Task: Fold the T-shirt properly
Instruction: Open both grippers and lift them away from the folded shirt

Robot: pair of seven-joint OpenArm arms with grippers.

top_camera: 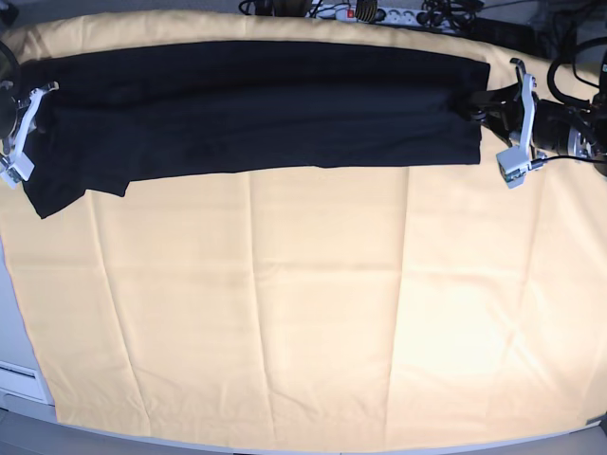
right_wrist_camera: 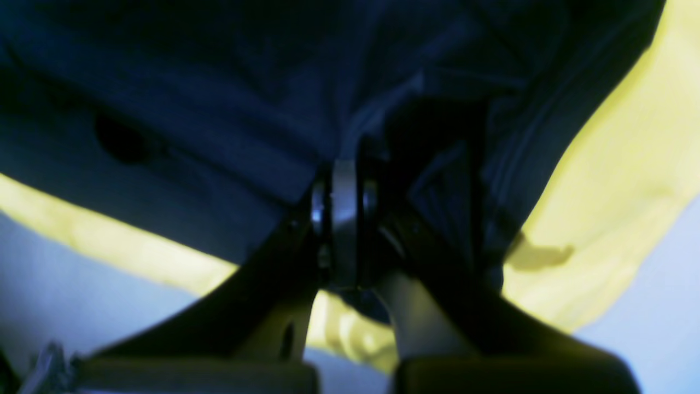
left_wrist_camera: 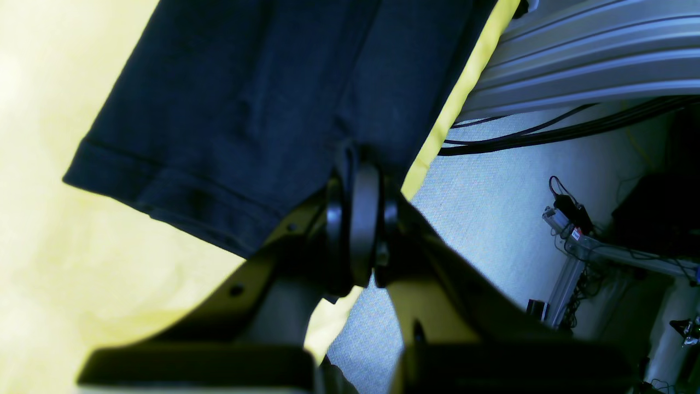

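Note:
The black T-shirt (top_camera: 266, 104) lies as a long folded band across the far side of the table, stretched between both arms. At the band's right end in the base view, my left gripper (top_camera: 477, 106) is shut on the shirt's edge. The left wrist view shows those fingertips (left_wrist_camera: 358, 164) pinched into the dark cloth (left_wrist_camera: 246, 98) beside a hemmed edge. My right gripper (top_camera: 38, 100) is shut on the band's left end, where a corner hangs lower. In the right wrist view its tips (right_wrist_camera: 344, 164) are closed on bunched black fabric (right_wrist_camera: 219, 98).
A large pale yellow cloth (top_camera: 303, 313) covers the table under the shirt and reaches the front edge. A power strip (top_camera: 379, 13) and cables lie behind the far edge. An aluminium frame rail (left_wrist_camera: 574, 60) and floor cables (left_wrist_camera: 547, 134) show past the table's side.

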